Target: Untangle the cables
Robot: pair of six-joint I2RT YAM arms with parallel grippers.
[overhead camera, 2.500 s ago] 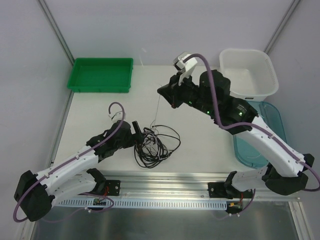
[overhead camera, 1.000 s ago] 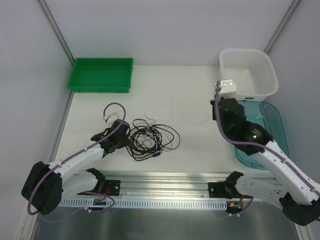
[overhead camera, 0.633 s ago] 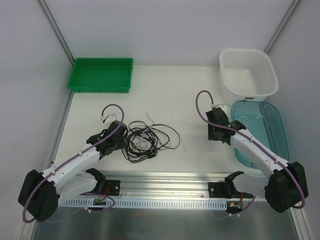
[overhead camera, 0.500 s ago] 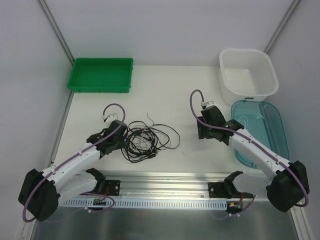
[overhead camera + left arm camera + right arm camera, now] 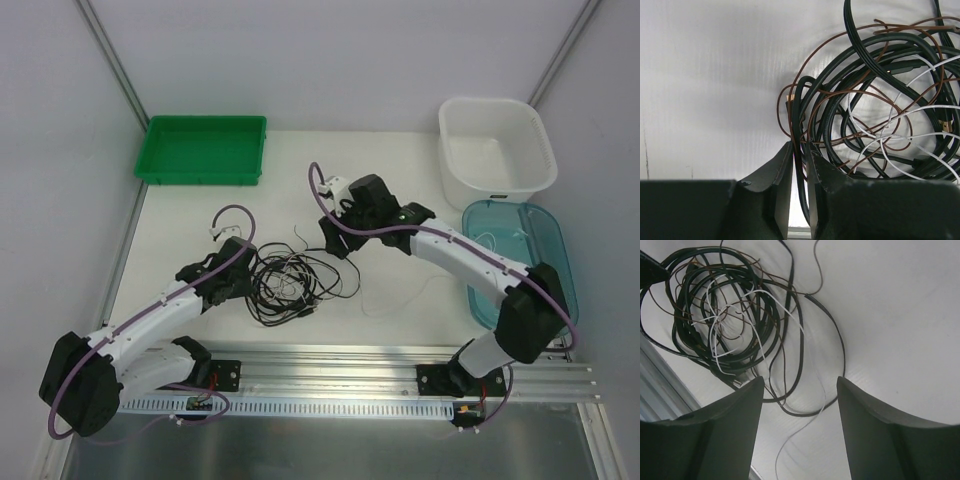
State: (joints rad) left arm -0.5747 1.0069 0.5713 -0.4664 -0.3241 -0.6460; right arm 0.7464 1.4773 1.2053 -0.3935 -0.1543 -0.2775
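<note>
Cables (image 5: 300,283) first: one loose nest of black loops with thin brown and white strands threaded through it. It sits on the white table (image 5: 200,230), toward the near edge and left of centre. From the left wrist view it's a proper bird's nest, with the white cord crossing over and under the black ones.

The left gripper (image 5: 799,150) is at the left rim of the pile. Its fingers are pinched almost together on a single black strand that runs straight down between them, so I'd call that an anchor grip. The right gripper (image 5: 799,382) hangs over the top-right side of the nest, jaws spread wide with nothing in them. Through the gap you see the big outer black loop that bulges out to the right.

My read is that the step is picking a second strand to pull against the anchor. If I were doing it, I'd come down on that outer loop where it lies clear of the rest, not into the dense middle. Then close on one cord only and draw it away from the left side slowly and low. If the whole clump starts sliding along, I'd let go and pick another spot.

The green tray (image 5: 200,150), white basin (image 5: 497,145) and blue lid (image 5: 520,260) are all well apart from this.
</note>
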